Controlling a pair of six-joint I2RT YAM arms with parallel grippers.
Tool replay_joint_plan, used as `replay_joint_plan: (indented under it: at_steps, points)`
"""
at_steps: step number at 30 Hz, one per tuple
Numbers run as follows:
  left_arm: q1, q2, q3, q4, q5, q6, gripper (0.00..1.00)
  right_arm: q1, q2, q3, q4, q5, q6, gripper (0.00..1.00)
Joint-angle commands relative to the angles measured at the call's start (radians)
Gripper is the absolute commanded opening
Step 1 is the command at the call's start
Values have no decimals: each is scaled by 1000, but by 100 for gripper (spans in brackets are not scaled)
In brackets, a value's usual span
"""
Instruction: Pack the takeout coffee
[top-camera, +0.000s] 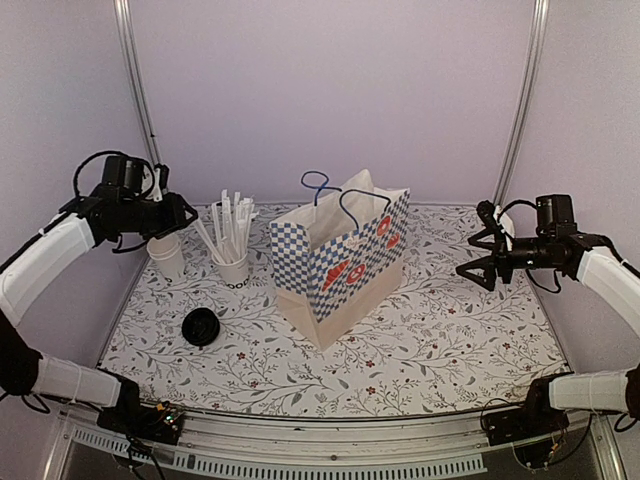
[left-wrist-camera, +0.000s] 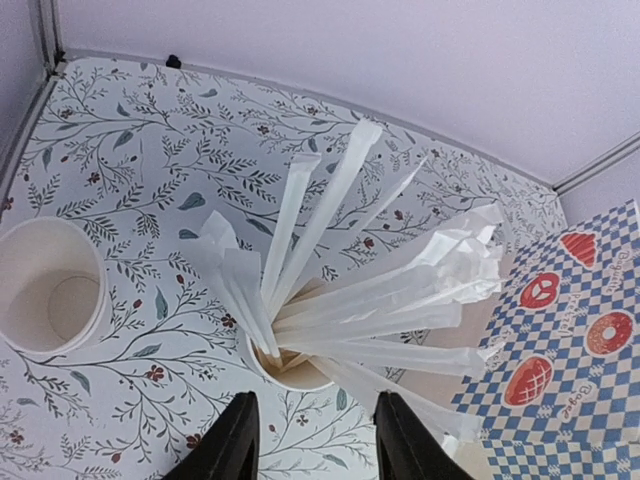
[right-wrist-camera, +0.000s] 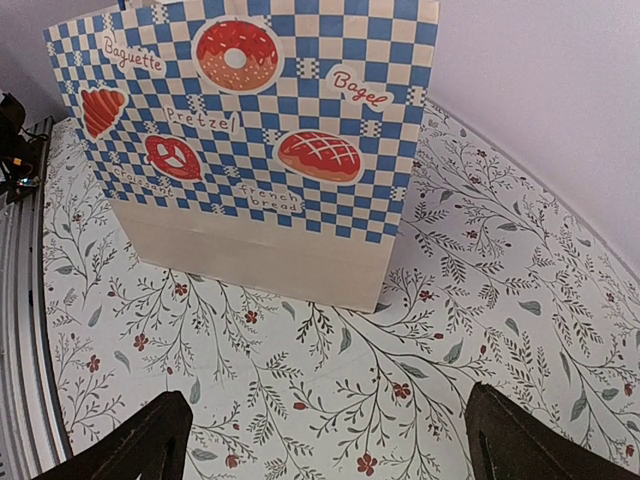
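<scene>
A loose round black lid lies at the front left of the table. It appears in neither wrist view. The blue checkered paper bag (top-camera: 340, 262) stands open in the middle, also seen in the right wrist view as the bag (right-wrist-camera: 260, 150). My left gripper (top-camera: 185, 215) hovers at the back left, well above and behind the lid. Its jaws stand apart with nothing between them, and the left gripper (left-wrist-camera: 312, 445) looks down on the cup of wrapped sticks (left-wrist-camera: 290, 365). My right gripper (top-camera: 478, 255) is wide open and holds nothing, right of the bag; the right gripper (right-wrist-camera: 320, 450) faces the bag's printed side.
A plain white cup (top-camera: 167, 255) stands below my left gripper, seen open-topped as the cup (left-wrist-camera: 45, 300). The cup with lettering and white sticks (top-camera: 232, 262) stands between it and the bag. Metal frame posts rise at the back corners. The tablecloth (top-camera: 440, 330) has a floral print.
</scene>
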Motion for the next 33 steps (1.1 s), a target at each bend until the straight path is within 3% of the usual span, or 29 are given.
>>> replay_joint_plan:
  at_steps: [1, 5, 12, 24, 33]
  points:
    - [-20, -78, -21, -8, -114, 3, 43, 6, 6, -7, -8, -8, -9, 99]
    - [-14, -62, -30, 31, -143, 22, 41, 6, 11, -6, -9, -7, -12, 99]
    - [-16, 63, 65, 131, -56, 95, 42, 6, 19, -7, -11, -4, -14, 99]
    - [-3, 372, 402, -43, -32, 356, 48, 6, 27, -8, -16, 4, -18, 99]
    - [21, 469, 506, -147, 5, 415, 45, 7, 42, -4, -25, 4, -26, 99]
